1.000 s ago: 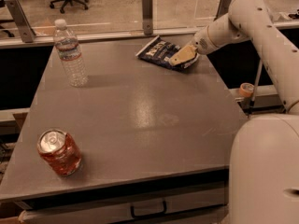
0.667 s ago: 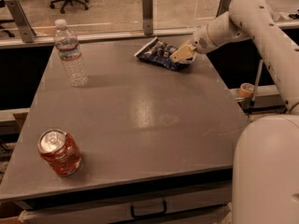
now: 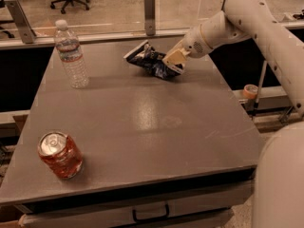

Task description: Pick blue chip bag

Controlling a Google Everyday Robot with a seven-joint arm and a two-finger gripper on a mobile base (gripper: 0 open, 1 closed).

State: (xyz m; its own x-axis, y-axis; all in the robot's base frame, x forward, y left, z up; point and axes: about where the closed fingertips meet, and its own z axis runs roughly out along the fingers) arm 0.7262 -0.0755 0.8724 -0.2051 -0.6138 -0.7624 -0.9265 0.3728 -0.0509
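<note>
The blue chip bag (image 3: 148, 59) is a dark navy crinkled foil bag with pale edges, at the far right of the grey table (image 3: 142, 122). It is tilted, its left end raised off the tabletop. My gripper (image 3: 172, 61) comes in from the right on the white arm and is shut on the bag's right end, holding it just above the table.
A clear plastic water bottle (image 3: 71, 55) stands upright at the far left. A red soda can (image 3: 60, 155) stands at the near left corner. A low glass barrier with metal posts (image 3: 149, 13) runs along the table's far edge. My white base (image 3: 280, 179) fills the near right.
My gripper has drawn the bag a little left and up. The bag was lying flat on the table and is now tilted and lifted in the grip.
</note>
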